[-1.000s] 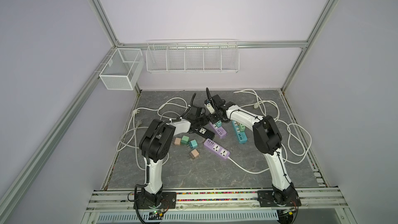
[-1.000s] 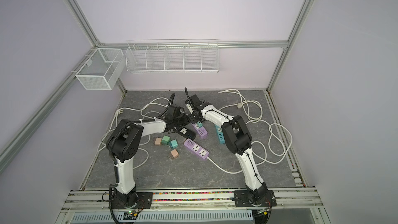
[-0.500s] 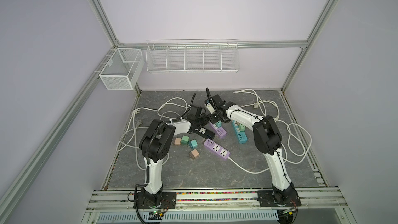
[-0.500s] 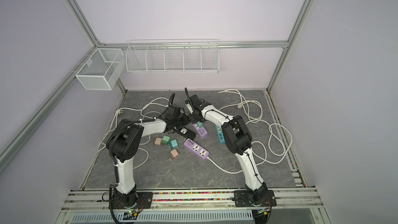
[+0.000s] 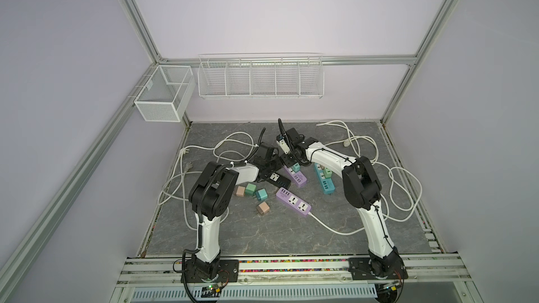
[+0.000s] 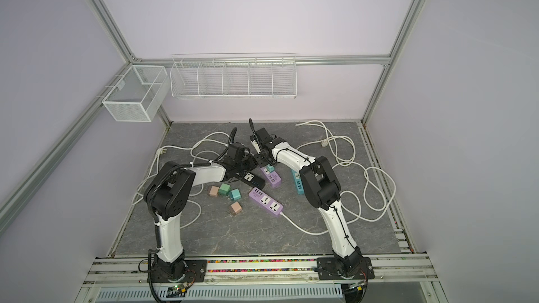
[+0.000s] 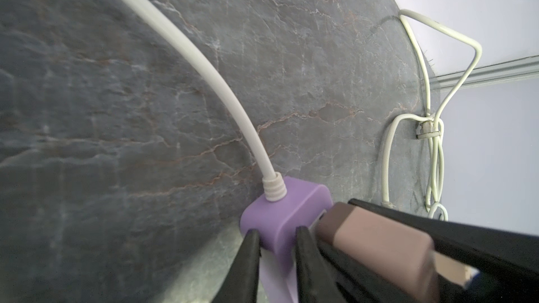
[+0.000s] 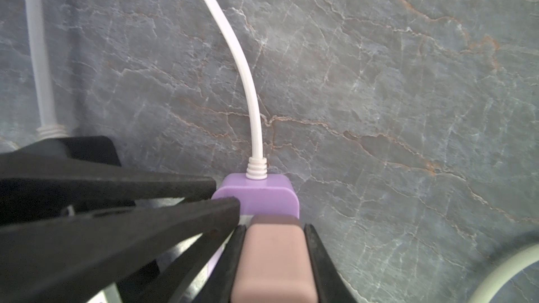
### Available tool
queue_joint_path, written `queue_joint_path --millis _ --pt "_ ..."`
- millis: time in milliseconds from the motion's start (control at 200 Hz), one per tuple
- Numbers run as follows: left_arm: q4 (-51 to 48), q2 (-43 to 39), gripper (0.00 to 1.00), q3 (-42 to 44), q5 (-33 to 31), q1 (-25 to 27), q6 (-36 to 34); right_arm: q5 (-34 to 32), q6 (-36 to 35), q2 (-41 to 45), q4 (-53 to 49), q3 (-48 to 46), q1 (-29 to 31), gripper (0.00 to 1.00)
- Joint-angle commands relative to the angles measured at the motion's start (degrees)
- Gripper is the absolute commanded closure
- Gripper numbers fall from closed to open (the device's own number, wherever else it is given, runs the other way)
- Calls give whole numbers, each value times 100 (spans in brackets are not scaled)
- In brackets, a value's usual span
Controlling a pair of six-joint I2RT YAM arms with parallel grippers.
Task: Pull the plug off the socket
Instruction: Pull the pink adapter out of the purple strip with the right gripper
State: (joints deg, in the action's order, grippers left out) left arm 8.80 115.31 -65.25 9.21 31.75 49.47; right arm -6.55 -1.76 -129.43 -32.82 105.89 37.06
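Plug (image 8: 271,260): pink, clamped from both sides between black fingers (image 8: 320,260) of right gripper (image 8: 275,228), closed tight on it. Sat at cable end of purple strip (image 8: 259,196), pressed against its face; prongs hidden, so could not tell whether still in socket. Left gripper (image 7: 277,236): also closed, pinching same end of strip across its thickness, just beside plug. White cable (image 8: 248,83): leaving strip end, curved away over grey table (image 8: 408,112). Seen in both top views as two arms bent inward, wrists close together above far end of strip, near table middle. Nearby on table: black strip (image 5: 277,179), teal strip (image 5: 324,181), second purple strip (image 5: 293,202), four loose plugs (image 5: 250,188).
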Motion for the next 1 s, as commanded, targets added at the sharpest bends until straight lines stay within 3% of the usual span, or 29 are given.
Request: queue_joint_path --millis 0,130,395,590,790,995 --pt "-1188 433 77 443 -269 121 0 -166 -119 248 -119 130 79 93" --pt "-1123 390 77 519 -277 121 28 -253 -158 357 -100 99 -5 93" --pt "-993 401 77 555 -201 121 98 180 71 279 -55 99 47 93" --pt "-932 344 77 577 -182 126 62 -367 -202 458 -98 38 -27 93" --pt "-870 388 77 488 -76 126 80 -19 -114 534 -106 34 -26 93" --pt "-937 304 77 444 -98 122 63 -389 -307 457 -309 254 155 93"
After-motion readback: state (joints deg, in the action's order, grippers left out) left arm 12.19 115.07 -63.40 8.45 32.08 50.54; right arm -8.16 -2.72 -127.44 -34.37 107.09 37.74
